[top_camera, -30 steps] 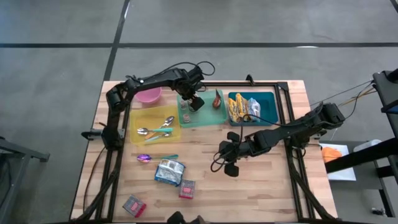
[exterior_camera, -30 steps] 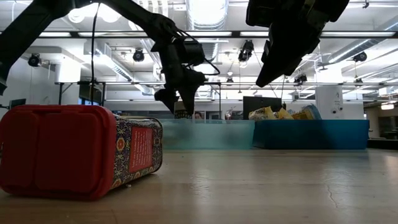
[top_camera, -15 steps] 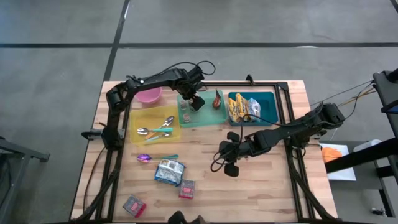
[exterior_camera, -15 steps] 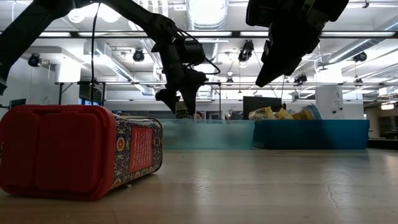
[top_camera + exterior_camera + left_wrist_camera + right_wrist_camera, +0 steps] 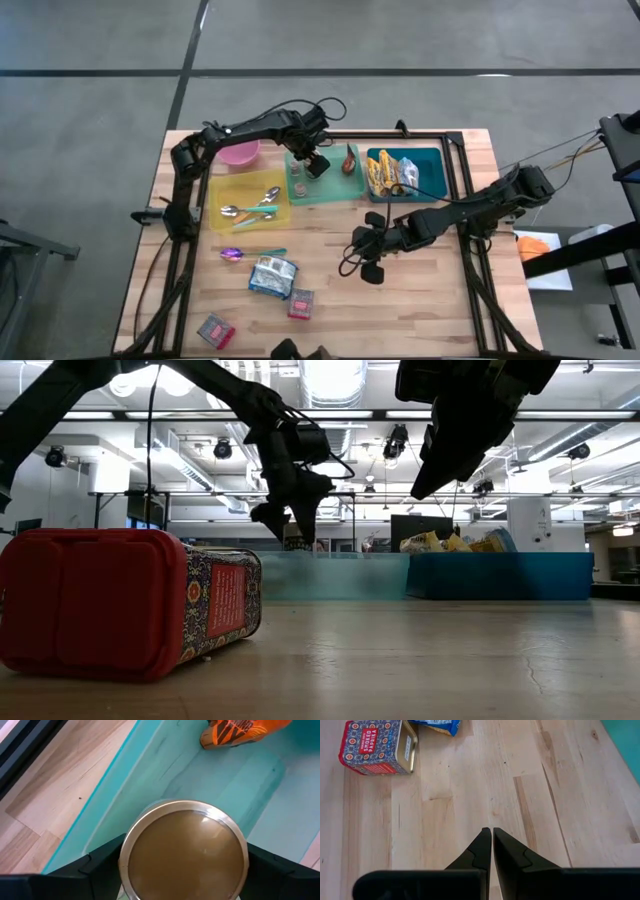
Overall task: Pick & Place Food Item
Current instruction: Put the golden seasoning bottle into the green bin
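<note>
Jar lid (image 5: 184, 851) glossy brassy metal; tray (image 5: 150, 775) smooth teal plastic; table (image 5: 485, 785) matt wood.

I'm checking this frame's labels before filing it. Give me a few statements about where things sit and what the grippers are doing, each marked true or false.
1. The left gripper is over the light teal tray, its open fingers either side of a gold-lidded jar. True.
2. The right gripper is shut and holds nothing. True.
3. The spoons lie in the dark teal bin. False: they lie in the yellow tray.
4. The smoked paprika tin stands upright in a tray. False: it lies on its side on the bare wooden table.
5. The pink bowl is stacked on the yellow tray. False: it sits on the table beside it.
</note>
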Robot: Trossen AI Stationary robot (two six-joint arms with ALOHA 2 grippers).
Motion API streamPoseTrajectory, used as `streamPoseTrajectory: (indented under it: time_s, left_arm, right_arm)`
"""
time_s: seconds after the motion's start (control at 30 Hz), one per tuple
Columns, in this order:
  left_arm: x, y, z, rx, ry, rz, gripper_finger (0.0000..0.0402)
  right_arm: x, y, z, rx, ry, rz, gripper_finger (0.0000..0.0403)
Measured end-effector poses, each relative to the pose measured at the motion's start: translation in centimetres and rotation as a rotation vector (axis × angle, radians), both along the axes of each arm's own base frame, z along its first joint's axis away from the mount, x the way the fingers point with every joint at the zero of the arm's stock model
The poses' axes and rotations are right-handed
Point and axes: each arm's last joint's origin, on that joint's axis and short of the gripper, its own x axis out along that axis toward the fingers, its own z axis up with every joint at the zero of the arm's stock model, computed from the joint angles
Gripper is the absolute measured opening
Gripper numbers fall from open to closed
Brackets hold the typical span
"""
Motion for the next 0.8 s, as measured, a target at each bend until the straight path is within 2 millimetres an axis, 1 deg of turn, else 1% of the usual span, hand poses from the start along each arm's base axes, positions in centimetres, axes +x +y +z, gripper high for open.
streamPoseTrajectory:
  time_s: [0.37, 0.53, 0.63, 0.7, 0.8]
  left_arm:
    - [0.09, 0.06, 0.05, 0.010, -0.009, -0.004, 0.0311]
    - [0.19, -0.18, 0.04, 0.049, 0.010, -0.091, 0.0311]
    - [0.34, -0.49, 0.02, 0.067, 0.023, -0.103, 0.0311]
    - [0.41, -0.61, 0.03, 0.091, 0.037, -0.104, 0.0317]
    - [0.45, -0.66, 0.06, 0.119, 0.052, -0.097, 0.0341]
  right_arm:
    - [0.01, 0.00, 0.01, 0.000, -0.001, 0.000, 0.0017]
    - [0.01, 0.00, 0.01, 0.000, -0.001, 0.000, 0.0017]
    - [0.01, 0.00, 0.01, 0.000, -0.001, 0.000, 0.0017]
    - [0.01, 0.00, 0.01, 0.000, -0.001, 0.000, 0.0017]
    - [0.01, 0.00, 0.01, 0.000, -0.001, 0.000, 0.0017]
